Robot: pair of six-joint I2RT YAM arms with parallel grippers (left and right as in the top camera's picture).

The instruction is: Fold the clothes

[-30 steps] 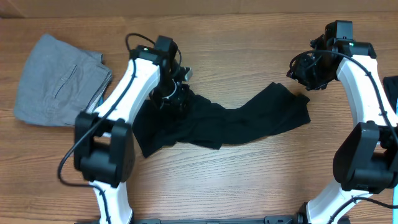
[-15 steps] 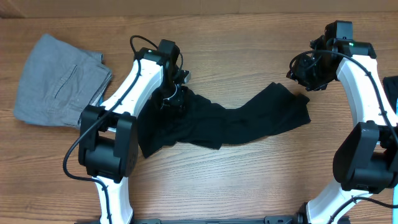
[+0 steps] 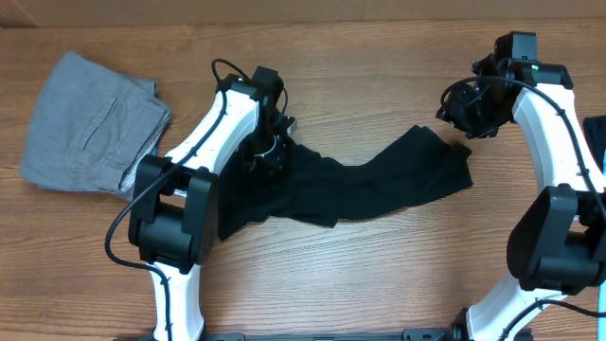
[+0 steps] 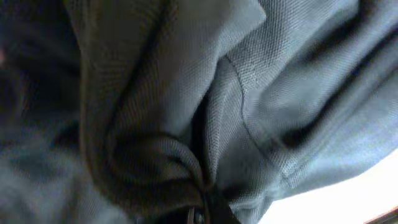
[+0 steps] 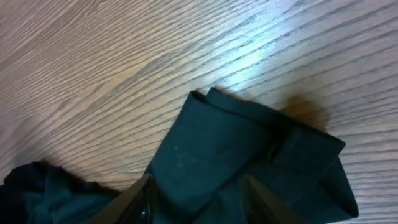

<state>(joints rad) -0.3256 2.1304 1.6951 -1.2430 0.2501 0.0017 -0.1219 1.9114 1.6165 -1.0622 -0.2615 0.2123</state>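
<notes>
From above, the clothes (image 3: 379,189) lie spread across the middle of the wooden surface (image 3: 379,66), a long black shape. The left gripper (image 3: 270,153) sits down on their left end. The right gripper (image 3: 471,118) is just beyond their right end, at the far side. Folded grey trousers (image 3: 85,123) lie well apart at the left.

In the left wrist view, dark fabric (image 4: 155,93) fills the frame. Its folds gather to a pinch at the bottom middle, where the gripper is closed on the cloth.

In the right wrist view, the two fingers (image 5: 140,199) stand apart, so this gripper (image 5: 199,202) is open. The garment's folded end (image 5: 236,155) lies between and just ahead of them on the surface (image 5: 93,74).
</notes>
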